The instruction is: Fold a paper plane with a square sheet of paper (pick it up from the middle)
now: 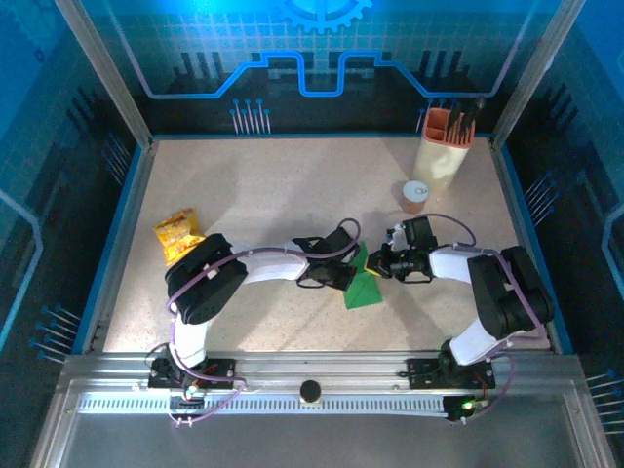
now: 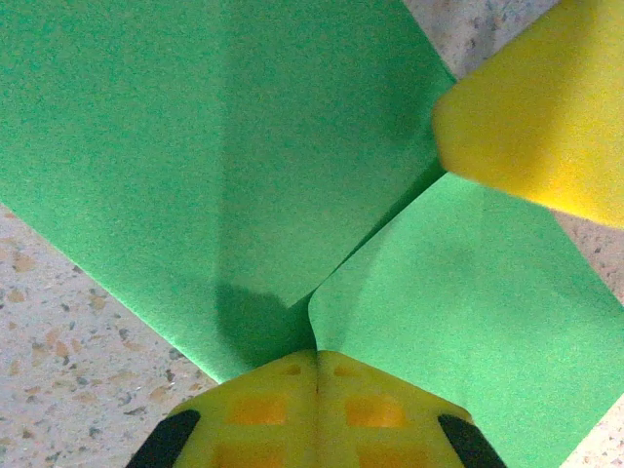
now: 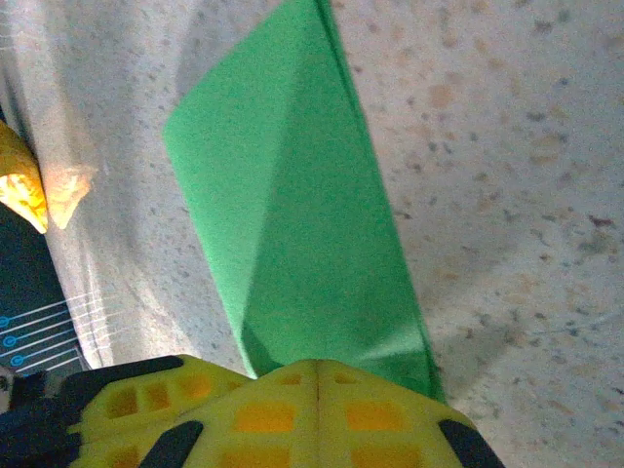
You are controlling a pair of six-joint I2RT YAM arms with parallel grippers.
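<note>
While you're looking down from above, the square sheet of paper (image 1: 369,291) is sitting partly folded mid-table, between both arms. Your left gripper (image 2: 316,363) is pinching one edge, jaws pressed together, and your right gripper (image 3: 316,369) is pressing on the paper from above (the snack packet (image 1: 177,234) is lying well off to the left).
</note>
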